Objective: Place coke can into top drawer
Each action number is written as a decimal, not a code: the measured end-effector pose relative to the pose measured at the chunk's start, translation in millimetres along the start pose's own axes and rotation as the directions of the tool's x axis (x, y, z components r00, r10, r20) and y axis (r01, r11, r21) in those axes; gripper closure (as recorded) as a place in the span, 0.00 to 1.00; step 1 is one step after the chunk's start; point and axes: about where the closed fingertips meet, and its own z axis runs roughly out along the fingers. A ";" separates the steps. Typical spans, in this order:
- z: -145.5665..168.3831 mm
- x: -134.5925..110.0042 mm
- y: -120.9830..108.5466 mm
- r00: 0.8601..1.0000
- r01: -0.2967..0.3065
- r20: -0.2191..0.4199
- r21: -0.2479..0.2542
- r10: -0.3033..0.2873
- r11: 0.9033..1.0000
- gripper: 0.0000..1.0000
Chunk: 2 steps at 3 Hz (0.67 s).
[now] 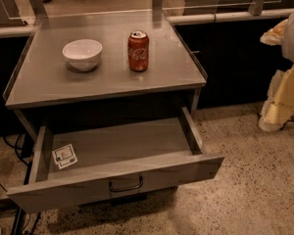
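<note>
**Red can upright on top, drawer open below**

Red aluminium with a white script logo and a silver top, the small coke can [138,51] stands upright on the grey metal surface [108,82] of the cabinet, towards its right half. It is near the round white bowl [82,54] but clear of it. We judge that gap useful, since it leaves room to close on the can from the side without nudging the bowl.

Below, the wide shallow grey metal top drawer [63,189] is pulled well out, its flat front panel and dark curved handle [126,185] facing us. Its floor is bare but for a small white tag [64,156] near the left front corner. We read the drawer as already prepared, so only the can is left to move.

The pale cream gripper [277,109], as we take it to be, hangs at the right edge of the view beside the cabinet, well apart from the can and holding nothing we can see. It is released, not clenched.

The task looks barely begun. The next move calls for a reach leftward over the surface to the can.
</note>
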 end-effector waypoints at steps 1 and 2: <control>0.0 0.0 0.0 1.000 0.000 0.000 0.000 0.000 1.000 0.00; 16.0 -25.5 -14.8 0.997 -0.019 0.078 0.013 0.018 1.000 0.00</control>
